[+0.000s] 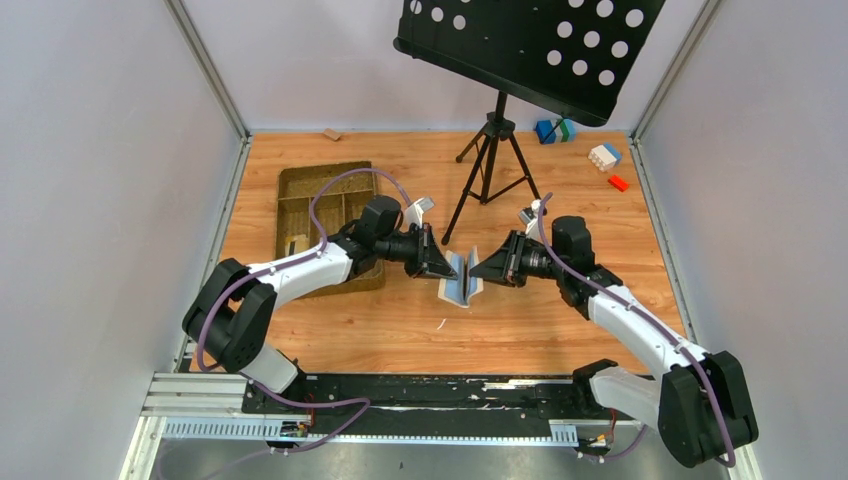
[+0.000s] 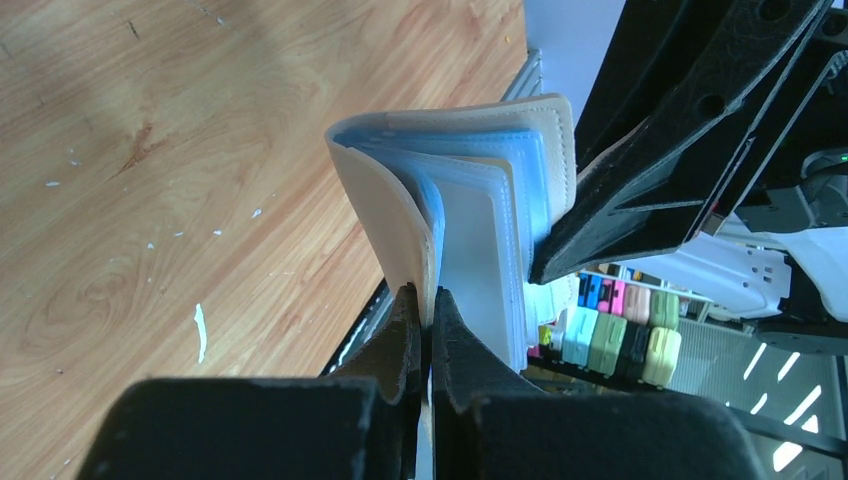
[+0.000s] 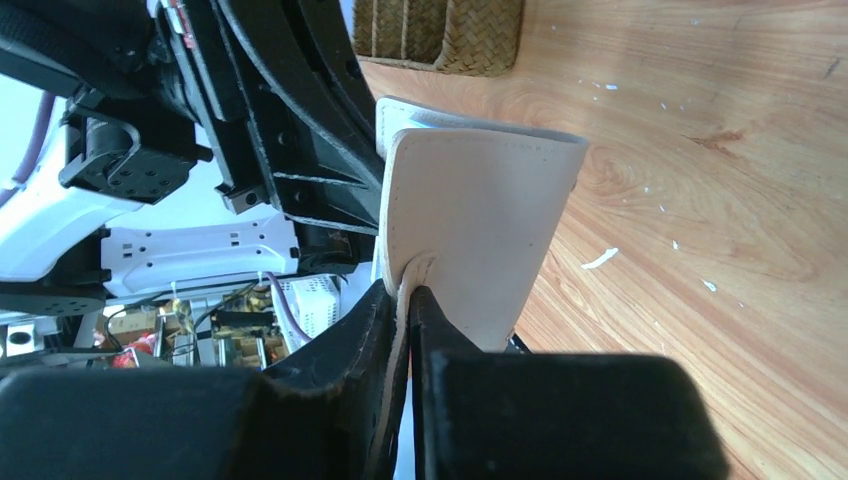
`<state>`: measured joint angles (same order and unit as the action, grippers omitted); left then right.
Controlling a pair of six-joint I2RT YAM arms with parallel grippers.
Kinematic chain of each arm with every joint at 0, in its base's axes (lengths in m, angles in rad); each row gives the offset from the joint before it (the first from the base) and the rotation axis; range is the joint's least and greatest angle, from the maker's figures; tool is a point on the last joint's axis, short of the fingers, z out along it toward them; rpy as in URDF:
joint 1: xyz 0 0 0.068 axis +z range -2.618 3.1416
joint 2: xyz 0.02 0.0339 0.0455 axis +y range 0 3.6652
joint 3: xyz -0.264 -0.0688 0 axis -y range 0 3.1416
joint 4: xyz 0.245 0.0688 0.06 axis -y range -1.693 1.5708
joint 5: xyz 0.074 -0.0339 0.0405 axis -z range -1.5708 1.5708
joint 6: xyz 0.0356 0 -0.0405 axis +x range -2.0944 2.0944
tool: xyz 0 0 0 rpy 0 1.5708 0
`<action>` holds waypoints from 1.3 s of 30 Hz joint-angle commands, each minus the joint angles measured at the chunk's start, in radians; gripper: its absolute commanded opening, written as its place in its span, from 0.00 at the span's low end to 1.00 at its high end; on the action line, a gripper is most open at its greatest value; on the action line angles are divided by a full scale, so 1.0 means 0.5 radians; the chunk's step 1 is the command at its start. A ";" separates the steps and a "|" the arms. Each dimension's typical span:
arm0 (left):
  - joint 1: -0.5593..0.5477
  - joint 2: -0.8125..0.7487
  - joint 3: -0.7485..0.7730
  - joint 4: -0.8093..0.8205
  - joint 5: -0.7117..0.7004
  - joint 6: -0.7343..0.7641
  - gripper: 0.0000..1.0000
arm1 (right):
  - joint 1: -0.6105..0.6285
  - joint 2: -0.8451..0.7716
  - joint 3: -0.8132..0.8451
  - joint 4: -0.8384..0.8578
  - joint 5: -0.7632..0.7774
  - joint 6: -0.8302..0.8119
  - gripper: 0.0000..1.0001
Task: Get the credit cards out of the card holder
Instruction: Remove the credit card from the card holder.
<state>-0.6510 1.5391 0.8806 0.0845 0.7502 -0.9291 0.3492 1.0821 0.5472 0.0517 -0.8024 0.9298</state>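
The cream-beige card holder (image 1: pixel 462 280) hangs open above the table's middle, held between both grippers. My left gripper (image 1: pixel 450 268) is shut on the edge of one cream cover (image 2: pixel 385 210), with the light blue sleeves (image 2: pixel 505 190) fanned beside it. My right gripper (image 1: pixel 480 272) is shut on the closure tab of the other cover (image 3: pixel 480 220). The jaw tips show in the wrist views, left (image 2: pixel 428 300) and right (image 3: pixel 408 292). A dark strip shows in the fold in the top view; I cannot tell whether it is a card. No credit card shows clearly in the wrist views.
A woven brown compartment tray (image 1: pixel 325 200) lies at the left under my left arm, with a small item in one compartment. A music stand's tripod (image 1: pixel 488 160) stands just behind the grippers. Toy bricks (image 1: pixel 605 155) lie at the back right.
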 commanded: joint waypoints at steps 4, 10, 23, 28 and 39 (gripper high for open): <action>-0.025 -0.006 0.095 -0.015 0.022 0.054 0.00 | 0.018 0.030 0.158 -0.249 0.114 -0.177 0.23; -0.025 -0.015 0.092 -0.033 0.012 0.063 0.00 | 0.019 0.008 0.112 -0.166 0.119 -0.130 0.41; -0.037 -0.008 0.130 -0.131 -0.017 0.116 0.00 | 0.075 0.097 0.182 -0.264 0.155 -0.184 0.74; -0.036 -0.004 0.134 -0.151 -0.033 0.131 0.00 | 0.202 0.185 0.281 -0.370 0.252 -0.218 0.85; -0.042 -0.022 0.126 -0.160 -0.058 0.137 0.00 | 0.275 0.277 0.363 -0.443 0.299 -0.246 0.61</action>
<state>-0.6651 1.5398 0.9070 -0.0231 0.7174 -0.8734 0.4801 1.2198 0.6910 -0.1776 -0.6590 0.8150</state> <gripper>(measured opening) 0.017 0.694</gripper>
